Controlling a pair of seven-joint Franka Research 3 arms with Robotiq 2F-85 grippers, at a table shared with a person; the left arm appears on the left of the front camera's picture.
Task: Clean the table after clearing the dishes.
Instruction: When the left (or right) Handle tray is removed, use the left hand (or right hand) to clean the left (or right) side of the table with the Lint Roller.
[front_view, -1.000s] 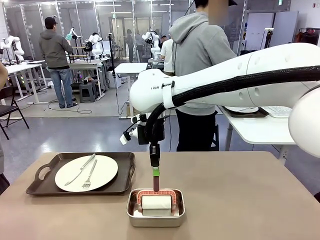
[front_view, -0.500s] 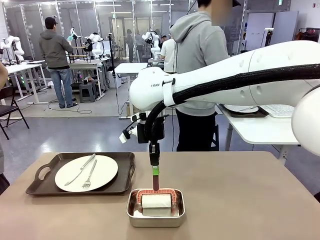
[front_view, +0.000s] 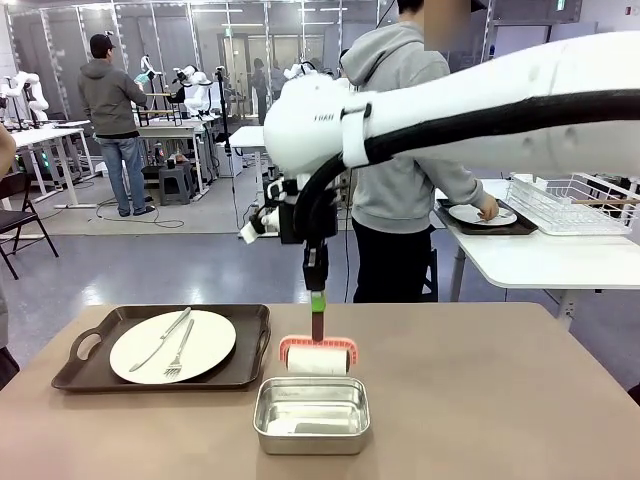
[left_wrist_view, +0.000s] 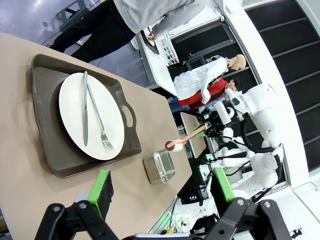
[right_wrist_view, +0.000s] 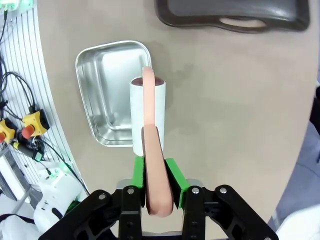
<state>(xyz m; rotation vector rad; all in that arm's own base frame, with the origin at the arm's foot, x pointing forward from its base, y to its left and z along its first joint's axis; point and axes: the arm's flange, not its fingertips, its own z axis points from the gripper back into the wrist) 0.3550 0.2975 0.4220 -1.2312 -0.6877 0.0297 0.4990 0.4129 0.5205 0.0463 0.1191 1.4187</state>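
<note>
Aloft, right hand (front_view: 317, 301) holds the roller (front_view: 318, 358) clear of the pan rim (front_view: 262, 402).

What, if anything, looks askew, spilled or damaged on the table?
Nothing stands out. The plate sits flat in its tray with knife and fork on it; the right gripper holds the roller over the pan's edge.

Wide-jawed left gripper (left_wrist_view: 161, 177) over tan table (left_wrist_view: 20, 170), white plate (left_wrist_view: 70, 110) on dark tray (left_wrist_view: 75, 167)

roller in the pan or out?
Out. The roller hangs clear above the metal pan, its handle gripped in the right hand.
</note>
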